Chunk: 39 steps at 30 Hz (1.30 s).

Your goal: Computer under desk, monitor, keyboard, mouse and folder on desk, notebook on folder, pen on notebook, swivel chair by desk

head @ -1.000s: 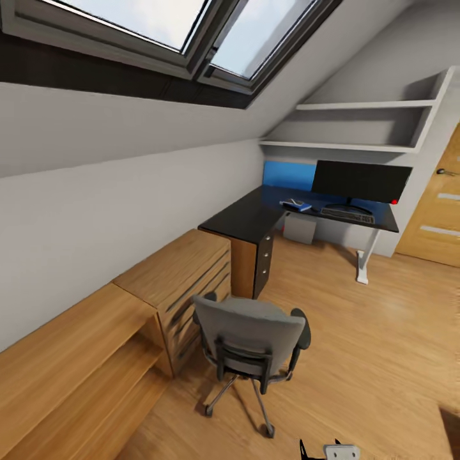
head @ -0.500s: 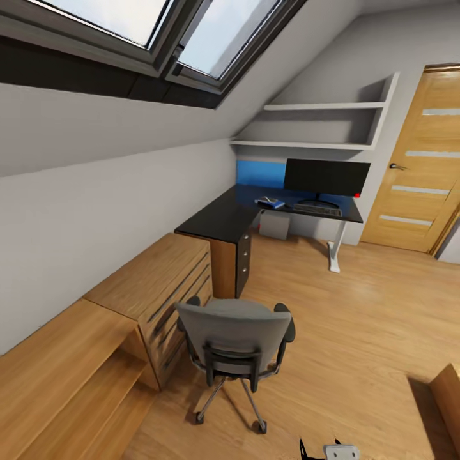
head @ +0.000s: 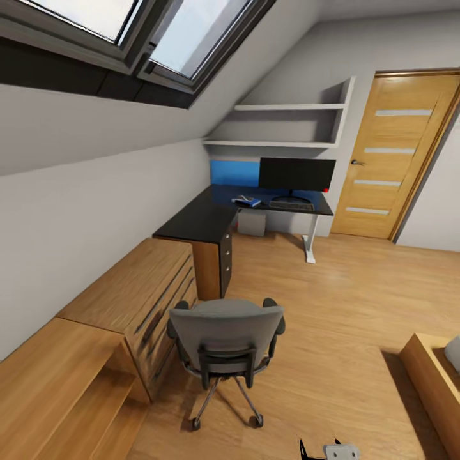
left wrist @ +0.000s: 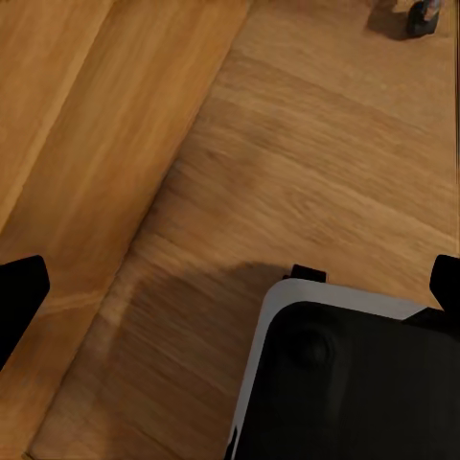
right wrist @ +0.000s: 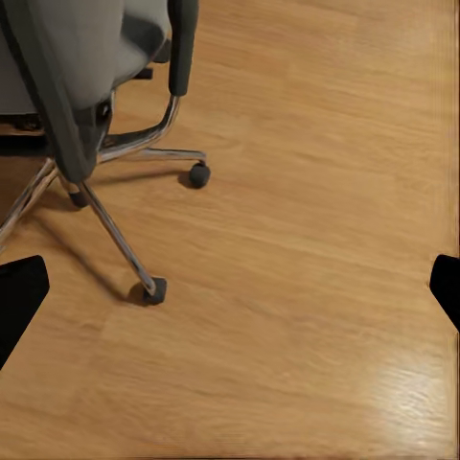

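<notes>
The swivel chair (head: 225, 342) is standing on the floor (head: 332, 306) beside the wooden chest (head: 137, 291), well apart from the desk (head: 198, 220); the monitor (head: 296, 174) and keyboard (head: 291, 205) are sitting along the desk's far edge, the folder (head: 246, 202) lying nearby. Both grippers' fingers are showing wide apart at the wrist views' edges, gripping nothing.

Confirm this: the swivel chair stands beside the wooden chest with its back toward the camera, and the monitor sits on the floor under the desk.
One mistake: the monitor stands on the desk, not under it, as the head view shows. The swivel chair does stand beside the wooden chest, back toward the camera.
</notes>
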Motion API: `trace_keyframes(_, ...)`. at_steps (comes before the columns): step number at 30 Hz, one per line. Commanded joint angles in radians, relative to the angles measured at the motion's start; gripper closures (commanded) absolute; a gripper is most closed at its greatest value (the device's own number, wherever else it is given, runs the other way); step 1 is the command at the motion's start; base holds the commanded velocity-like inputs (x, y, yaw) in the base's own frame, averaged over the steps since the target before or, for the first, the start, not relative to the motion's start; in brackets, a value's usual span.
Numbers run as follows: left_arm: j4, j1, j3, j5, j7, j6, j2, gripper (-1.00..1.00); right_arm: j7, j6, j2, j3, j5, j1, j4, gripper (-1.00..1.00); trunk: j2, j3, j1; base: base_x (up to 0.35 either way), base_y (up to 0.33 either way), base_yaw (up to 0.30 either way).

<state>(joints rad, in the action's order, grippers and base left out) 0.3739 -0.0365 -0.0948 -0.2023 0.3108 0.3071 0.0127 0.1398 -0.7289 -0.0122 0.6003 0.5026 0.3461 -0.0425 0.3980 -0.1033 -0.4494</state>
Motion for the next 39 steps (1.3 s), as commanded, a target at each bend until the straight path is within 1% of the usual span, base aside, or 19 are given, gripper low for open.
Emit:
trace_keyframes(1, 0.002, 0.000, -0.009, -0.009, 0.007, 0.002, -0.001, -1.00, 0.006, -0.001, 0.000, 0.009, 0.004, 0.001, 0.000, -1.00, 0.002, -0.002, -0.001, 0.000, 0.055, -0.298)
trace_keyframes(5, 0.002, -0.001, -0.008, -0.009, 0.007, 0.002, 0.000, -1.00, 0.006, -0.001, 0.000, 0.009, 0.004, 0.001, 0.000, -1.00, 0.002, -0.002, -0.001, 0.000, 0.068, -0.298)
trace_keyframes(12, 0.002, -0.001, -0.008, -0.009, 0.007, 0.002, 0.000, -1.00, 0.006, -0.001, 0.000, 0.009, 0.004, 0.001, 0.000, -1.00, 0.002, -0.002, -0.001, 0.000, 0.187, -0.298)
trace_keyframes(20, 0.001, -0.001, -0.009, -0.009, 0.007, 0.001, 0.000, -1.00, 0.006, 0.000, 0.000, 0.009, 0.004, 0.001, 0.001, -1.00, 0.002, -0.002, -0.001, 0.000, 0.077, -0.298)
trace_keyframes(31, 0.001, 0.000, -0.009, -0.009, 0.007, 0.002, 0.000, -1.00, 0.006, 0.000, 0.000, 0.009, 0.004, 0.001, 0.001, -1.00, 0.002, -0.002, -0.001, 0.000, 0.197, -0.296)
trace_keyframes(34, 0.001, -0.001, -0.009, -0.009, 0.007, 0.002, 0.000, -1.00, 0.006, 0.001, 0.000, 0.009, 0.003, 0.001, 0.001, -1.00, 0.002, -0.002, -0.001, 0.000, 0.247, -0.197)
trace_keyframes(39, 0.001, 0.000, -0.009, -0.009, 0.007, 0.003, 0.000, -1.00, 0.007, 0.002, 0.000, 0.009, 0.004, 0.001, 0.001, -1.00, 0.002, -0.002, -0.001, 0.000, 0.213, -0.060)
